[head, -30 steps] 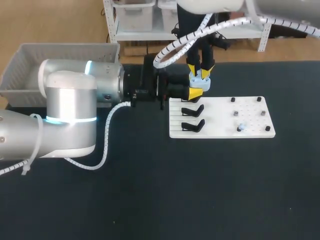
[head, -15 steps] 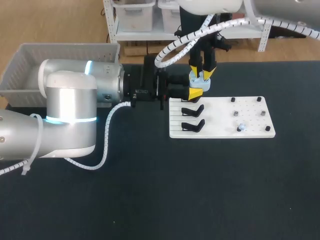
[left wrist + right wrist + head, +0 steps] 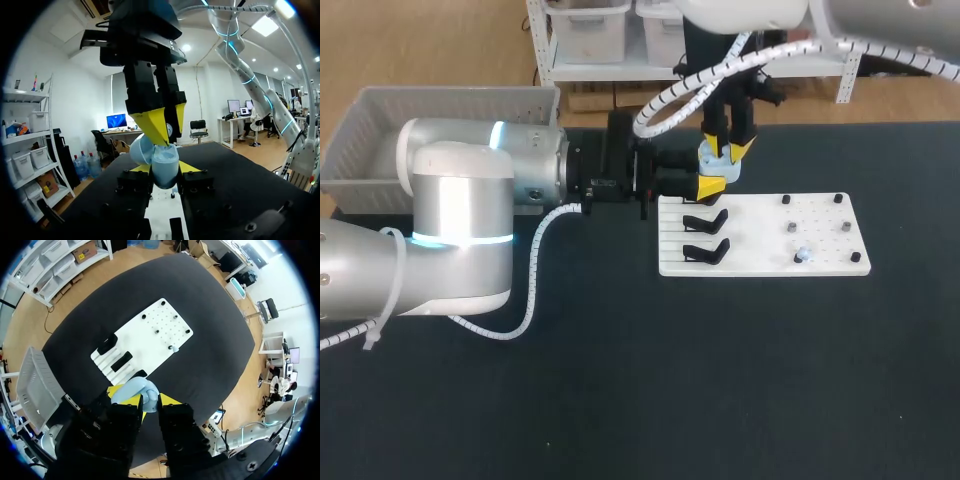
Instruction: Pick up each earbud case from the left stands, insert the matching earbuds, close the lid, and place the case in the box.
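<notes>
Right hand (image 3: 728, 152) now sits slightly lower and further back than a second ago. The drift is small and even over both half-second steps. Left hand (image 3: 712, 187) has not shifted. It lies level at the left edge of the white board (image 3: 820, 240) and pinches the lower half of the pale blue earbud case (image 3: 716, 160) from two sides.

The case is off its stand, held in the air just above the board's far-left corner. The right hand comes down from above with its tips pressed on the case's upper half. In the left wrist view the case shows as two rounded shells at an angle. The lid is probably part-lifted, though the hinge is hidden behind the fingers.

Reading: the small move down is an earbud being put into the case, not a handover.

Three black stands (image 3: 705, 252) remain on the board. A small pale piece (image 3: 803, 253) among the pegs is possibly an earbud.

Inserting is under way; closing and boxing are still ahead. The grey box (image 3: 380, 120) sits well apart, at the bench's (image 3: 720, 380) far left.
</notes>
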You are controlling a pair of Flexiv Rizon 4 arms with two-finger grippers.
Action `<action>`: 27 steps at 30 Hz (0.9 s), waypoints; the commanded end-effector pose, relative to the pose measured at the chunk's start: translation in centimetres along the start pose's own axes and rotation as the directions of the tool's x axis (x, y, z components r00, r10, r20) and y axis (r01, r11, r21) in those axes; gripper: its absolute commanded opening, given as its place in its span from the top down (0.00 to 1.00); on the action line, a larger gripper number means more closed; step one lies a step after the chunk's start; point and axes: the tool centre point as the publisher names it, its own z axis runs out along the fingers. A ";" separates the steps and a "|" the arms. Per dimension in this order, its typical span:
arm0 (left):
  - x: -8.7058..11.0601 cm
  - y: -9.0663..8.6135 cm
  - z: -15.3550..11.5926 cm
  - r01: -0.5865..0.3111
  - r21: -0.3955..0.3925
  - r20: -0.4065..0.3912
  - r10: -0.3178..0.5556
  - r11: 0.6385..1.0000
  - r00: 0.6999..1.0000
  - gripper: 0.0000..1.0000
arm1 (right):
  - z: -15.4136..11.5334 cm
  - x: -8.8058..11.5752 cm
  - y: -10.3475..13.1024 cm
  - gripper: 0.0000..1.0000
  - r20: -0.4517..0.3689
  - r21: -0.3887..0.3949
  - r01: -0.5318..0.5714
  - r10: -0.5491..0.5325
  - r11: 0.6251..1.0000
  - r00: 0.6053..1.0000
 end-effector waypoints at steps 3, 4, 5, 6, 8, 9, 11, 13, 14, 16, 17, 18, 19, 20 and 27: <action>0.1 -0.2 0.0 -0.004 -0.008 0.004 0.004 1.000 1.000 1.00 | 0.4 0.0 0.1 1.00 -0.012 0.003 -0.007 0.007 1.000 1.000; 0.1 -0.2 0.0 -0.004 -0.008 0.004 0.004 1.000 1.000 1.00 | 0.4 0.1 0.1 0.75 -0.013 0.003 -0.007 0.008 1.000 1.000; 0.1 -0.2 0.0 -0.004 -0.008 0.004 0.004 1.000 1.000 1.00 | 0.4 0.2 0.1 0.54 -0.015 0.003 -0.008 0.008 1.000 1.000; 0.1 -0.2 0.0 -0.004 -0.008 0.004 0.004 1.000 1.000 1.00 | 0.3 0.3 0.0 0.31 -0.016 0.002 -0.008 0.008 1.000 1.000; 0.1 -0.2 0.0 -0.004 -0.008 0.004 0.004 1.000 1.000 1.00 | -0.2 0.7 -0.3 0.00 -0.018 -0.016 -0.003 0.003 1.000 1.000; 0.1 -0.2 0.0 -0.004 -0.008 0.004 0.004 1.000 1.000 1.00 | -0.6 1.0 -0.6 0.00 -0.017 -0.034 0.002 -0.002 0.999 1.000; 0.1 -0.2 0.0 -0.004 -0.008 0.004 0.004 1.000 1.000 1.00 | -1.6 1.7 -1.5 0.04 -0.012 -0.084 0.011 -0.012 0.996 1.000; 0.1 -0.2 0.0 -0.004 -0.008 0.004 0.004 1.000 1.000 1.00 | -2.3 2.2 -2.8 0.09 -0.002 -0.127 0.020 -0.020 0.992 1.000; 0.1 -0.2 0.0 -0.004 -0.008 0.004 0.004 1.000 1.000 1.00 | -2.6 2.4 -3.4 0.08 0.005 -0.142 0.022 -0.021 0.990 1.000; 0.1 -0.2 0.0 -0.004 -0.008 0.004 0.004 1.000 1.000 1.00 | -3.0 2.4 -4.8 0.05 0.038 -0.192 0.045 -0.038 0.980 0.999; 0.1 -0.2 0.0 -0.004 -0.008 0.004 0.004 1.000 1.000 1.00 | -3.1 2.3 -5.6 0.06 0.057 -0.218 0.050 -0.038 0.975 0.998; 0.1 -0.2 0.0 -0.004 -0.008 0.004 0.004 1.000 1.000 1.00 | -3.2 2.2 -6.3 0.03 0.084 -0.240 0.075 -0.056 0.968 0.995; 0.1 -0.2 0.0 -0.004 -0.008 0.004 0.004 1.000 1.000 1.00 | -3.0 2.1 -7.0 0.01 0.129 -0.242 0.097 -0.067 0.965 0.989; 0.1 -0.2 0.0 -0.004 -0.008 0.004 0.004 1.000 1.000 1.00 | -2.8 1.8 -7.5 0.03 0.143 -0.250 0.102 -0.068 0.963 0.987; 0.1 -0.2 0.0 -0.004 -0.008 0.004 0.004 1.000 1.000 1.00 | -1.5 0.7 -10.4 0.31 0.193 -0.335 0.155 -0.093 0.930 0.977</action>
